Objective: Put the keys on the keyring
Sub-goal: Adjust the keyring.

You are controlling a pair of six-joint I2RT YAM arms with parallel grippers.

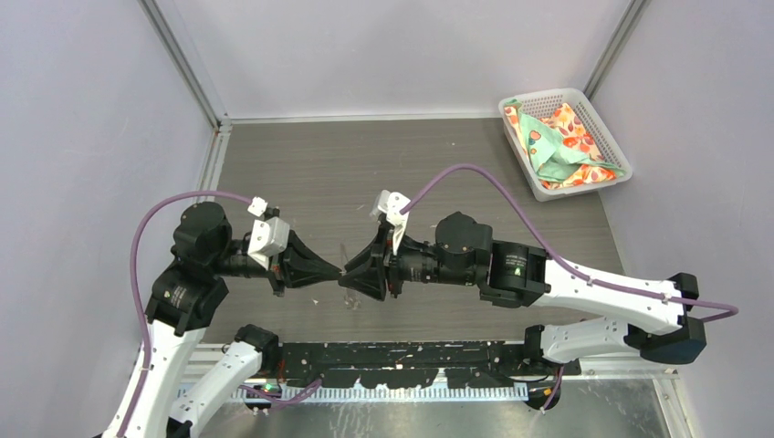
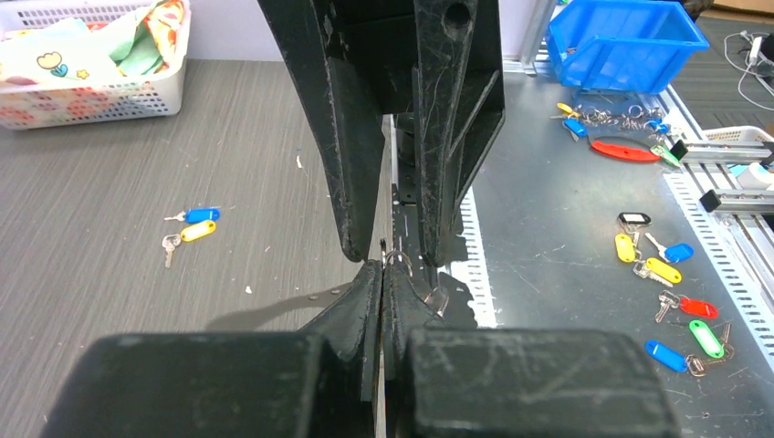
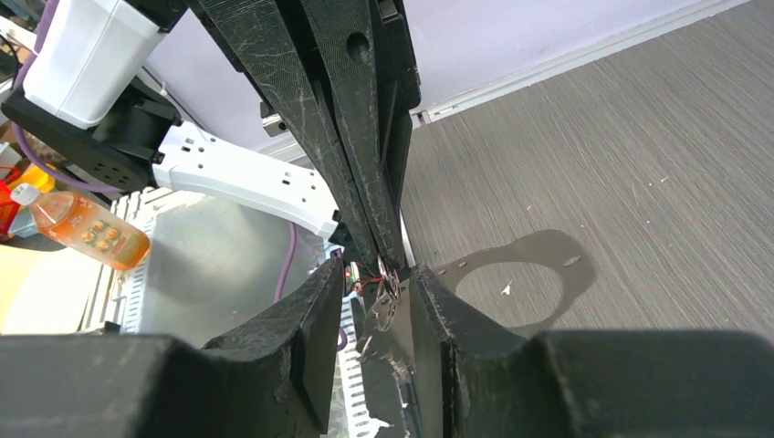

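Two small silver keys lie together on the grey worktop [image 2: 109, 274], at nine o'clock from the left gripper [image 2: 381, 272]: the blue-headed key [image 2: 203, 215] and the yellow-headed key [image 2: 197, 231]. The left fingers are pressed together, pinching the thin grey keyring [image 2: 394, 260] at its small metal fitting. From twelve o'clock, the right gripper [image 3: 379, 270] reaches in, its fingers parted astride that fitting.

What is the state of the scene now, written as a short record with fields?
left gripper: fingers shut on the keyring
right gripper: fingers apart, either side of the keyring
keys: blue and yellow heads, lying on the table, away from both grippers
basket: far right corner, holds cloth
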